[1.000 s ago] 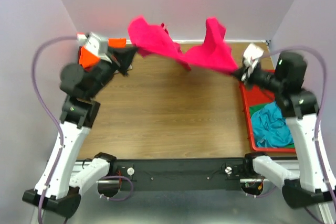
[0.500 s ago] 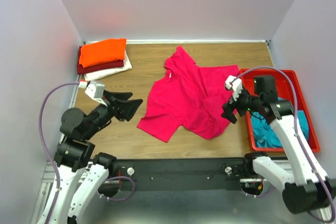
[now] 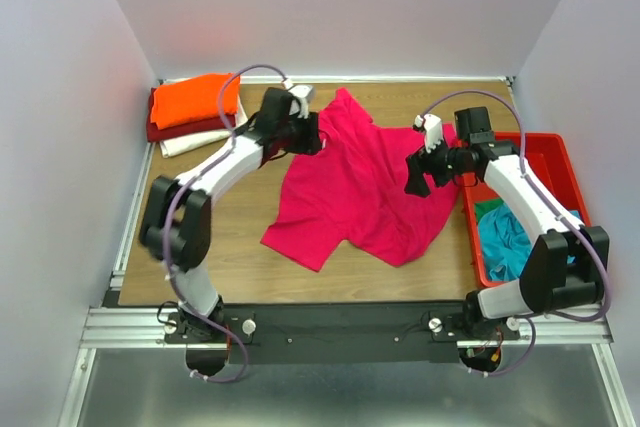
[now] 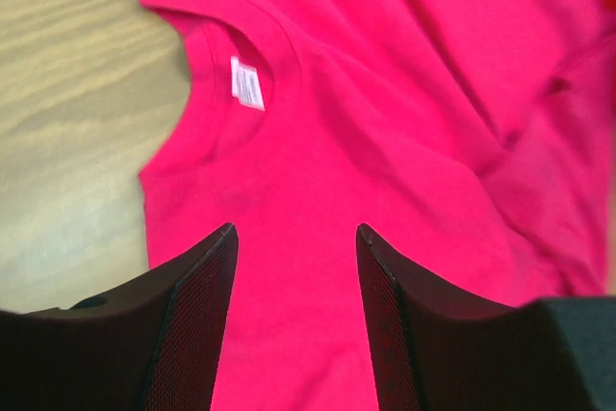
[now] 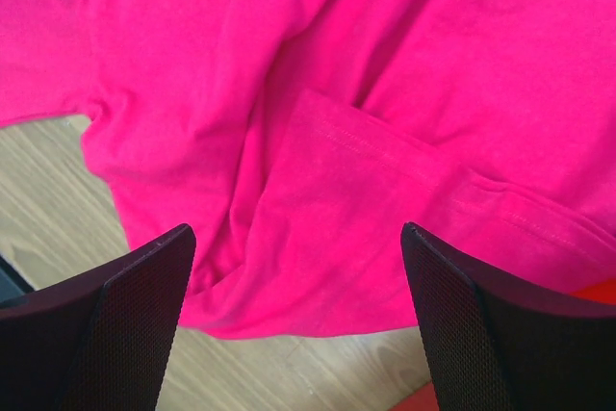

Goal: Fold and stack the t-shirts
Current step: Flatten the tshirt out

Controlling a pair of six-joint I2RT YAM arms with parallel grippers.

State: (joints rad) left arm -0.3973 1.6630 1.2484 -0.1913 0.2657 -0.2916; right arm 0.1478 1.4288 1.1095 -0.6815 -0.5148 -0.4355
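Observation:
A bright pink-red t-shirt (image 3: 360,187) lies spread and wrinkled on the wooden table, collar toward the back. My left gripper (image 3: 312,135) hovers open over its collar end; in the left wrist view the left gripper (image 4: 295,230) has only pink cloth below it, and the collar with its white label (image 4: 248,82) lies ahead. My right gripper (image 3: 418,177) hangs open over the shirt's right side. In the right wrist view the right gripper (image 5: 298,230) stands wide over a folded sleeve (image 5: 385,209) near the cloth's edge. Neither gripper holds anything.
Folded orange (image 3: 195,99), dark red (image 3: 185,129) and cream (image 3: 195,143) t-shirts are stacked at the back left corner. A red plastic tray (image 3: 560,162) at the right edge holds crumpled teal (image 3: 510,242) and green (image 3: 490,209) t-shirts. Walls enclose the table.
A second ago both grippers held the pink shirt stretched in the air at the back. They let go and it now lies on the table. Both arms drew back, then reached over it again.

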